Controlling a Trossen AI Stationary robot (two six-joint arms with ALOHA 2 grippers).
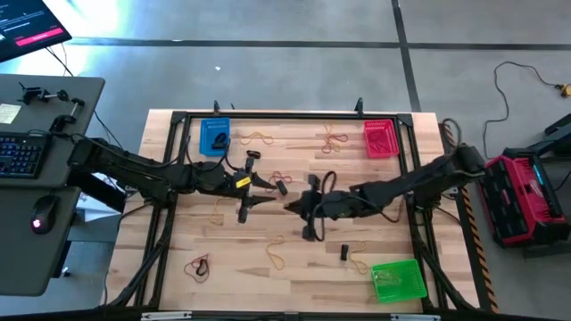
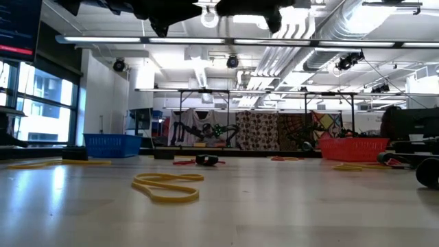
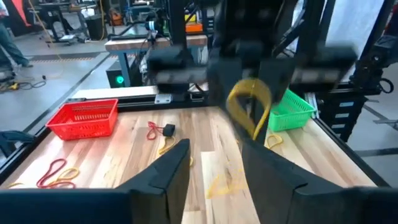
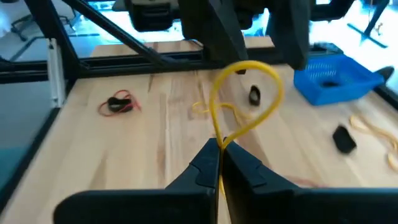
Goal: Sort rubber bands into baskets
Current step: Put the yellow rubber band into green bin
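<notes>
A yellow rubber band (image 4: 249, 93) is held up over the middle of the table, with my right gripper (image 4: 219, 149) (image 1: 293, 205) shut on it. My left gripper (image 3: 214, 146) (image 1: 272, 194) faces it from the table's left, open. The loop's far end stands in line with one of its fingertips, not between the two, and no touch shows. The blue basket (image 1: 215, 135) stands far left, the red basket (image 1: 380, 138) far right and the green basket (image 1: 399, 280) near right. Loose rubber bands lie flat on the wood: yellow (image 1: 259, 138), red and yellow (image 1: 335, 136), red and black (image 1: 197, 266). My right gripper pinches the yellow band's near end (image 4: 224, 138) between its two shut fingertips. The fingers come from the table's right, slanting a little downward. The rest of the band stands out past the tips as an open loop, clear of the table.
More bands lie near the front: yellow (image 1: 277, 259), yellow (image 1: 359, 261) and a black one (image 1: 343, 252). A black frame (image 1: 268, 114) runs round the table. A desk with a keyboard (image 1: 22, 152) stands at the left. A red and black case (image 1: 526, 196) sits on the floor at the right.
</notes>
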